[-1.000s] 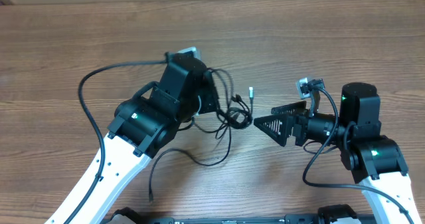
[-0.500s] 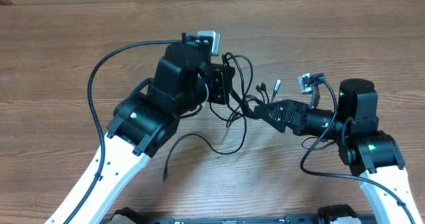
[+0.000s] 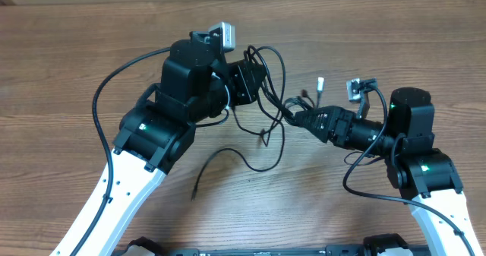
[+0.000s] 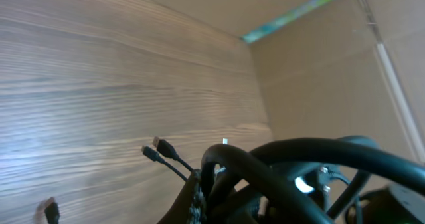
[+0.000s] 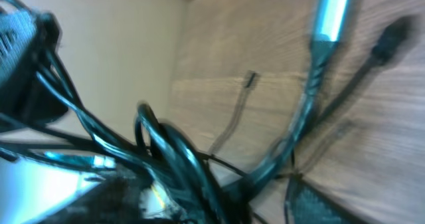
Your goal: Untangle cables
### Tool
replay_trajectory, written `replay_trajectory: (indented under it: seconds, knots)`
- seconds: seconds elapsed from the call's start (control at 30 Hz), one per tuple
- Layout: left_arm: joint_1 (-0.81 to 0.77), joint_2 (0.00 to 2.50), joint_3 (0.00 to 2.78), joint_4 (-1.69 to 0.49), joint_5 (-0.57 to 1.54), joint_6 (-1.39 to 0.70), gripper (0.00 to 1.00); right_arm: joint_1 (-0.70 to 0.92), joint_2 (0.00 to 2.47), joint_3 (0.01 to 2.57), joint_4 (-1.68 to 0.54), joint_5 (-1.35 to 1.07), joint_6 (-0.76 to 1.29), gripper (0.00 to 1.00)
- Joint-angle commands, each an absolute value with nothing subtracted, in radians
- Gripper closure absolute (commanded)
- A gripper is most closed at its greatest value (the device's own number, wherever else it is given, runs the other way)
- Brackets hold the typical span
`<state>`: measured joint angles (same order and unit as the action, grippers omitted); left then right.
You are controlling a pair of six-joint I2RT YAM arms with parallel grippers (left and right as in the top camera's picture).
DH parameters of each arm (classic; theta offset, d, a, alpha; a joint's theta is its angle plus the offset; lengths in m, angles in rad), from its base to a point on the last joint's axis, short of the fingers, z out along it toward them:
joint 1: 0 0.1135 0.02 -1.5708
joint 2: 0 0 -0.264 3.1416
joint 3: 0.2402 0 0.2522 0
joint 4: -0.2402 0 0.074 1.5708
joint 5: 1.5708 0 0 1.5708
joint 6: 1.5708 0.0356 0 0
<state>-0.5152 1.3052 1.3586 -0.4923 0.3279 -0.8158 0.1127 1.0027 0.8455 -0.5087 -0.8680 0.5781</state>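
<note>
The cables (image 3: 267, 96) are thin black cords tangled in a bundle, stretched between my two grippers above the wooden table (image 3: 395, 36). My left gripper (image 3: 250, 89) is shut on the bundle's left side, with loops arching over it. My right gripper (image 3: 302, 119) is closing on the bundle's right side. A white-tipped plug (image 3: 320, 83) sticks up near the right gripper. One loose strand (image 3: 228, 156) trails down to the table. In the left wrist view, cables (image 4: 292, 157) fill the bottom and two plugs (image 4: 156, 147) hang free. The right wrist view is blurred and shows cables (image 5: 172, 151) and a white-tipped plug (image 5: 332, 11).
A thick black arm wire (image 3: 114, 81) loops out to the left of the left arm. Another arm wire (image 3: 357, 180) curves beside the right arm. A cardboard wall (image 4: 319, 64) stands at the table's far edge.
The right gripper, open a second ago, is closing on the cables. The left gripper has lifted the bundle up and forward, stretching the cords between the grippers and dragging the loose strand.
</note>
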Motion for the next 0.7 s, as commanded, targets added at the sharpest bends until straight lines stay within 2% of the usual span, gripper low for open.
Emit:
replay_trajectory:
  seconds: [0.0, 0.03, 0.07, 0.4, 0.47, 0.53, 0.6, 0.63, 0.67]
  knots:
    - [-0.516, 1.294, 1.362, -0.455, 0.424, -0.879, 0.96, 0.111, 1.002, 0.857, -0.491, -0.918, 0.580, 0.67]
    - [-0.516, 1.294, 1.362, -0.448, 0.442, -0.876, 0.96, 0.111, 1.002, 0.857, -0.491, -0.918, 0.580, 0.84]
    - [-0.517, 1.294, 1.362, -0.445, 0.450, -0.875, 0.96, 0.111, 1.002, 0.857, -0.492, -0.918, 0.581, 0.96]
    - [-0.516, 1.294, 1.362, -0.545, 0.431, -0.774, 0.95, 0.111, 1.002, 0.857, -0.494, -0.920, 0.569, 0.96]
    - [-0.516, 1.294, 1.362, -0.596, 0.408, -0.740, 0.65, 0.111, 1.002, 0.857, -0.495, -0.917, 0.567, 0.96]
    - [-0.516, 1.294, 1.362, -0.645, 0.390, -0.709, 0.24, 0.111, 1.002, 0.857, -0.495, -0.917, 0.547, 0.96]
    - [-0.516, 1.294, 1.362, -0.704, 0.385, -0.678, 0.05, 0.111, 1.002, 0.857, -0.502, -0.907, 0.542, 0.96]
    - [-0.516, 1.294, 1.362, -0.720, 0.385, -0.670, 0.00, 0.111, 1.002, 0.857, -0.505, -0.899, 0.542, 0.96]
    - [-0.516, 1.294, 1.362, -0.733, 0.385, -0.658, 0.00, 0.111, 1.002, 0.857, -0.508, -0.892, 0.542, 0.96]
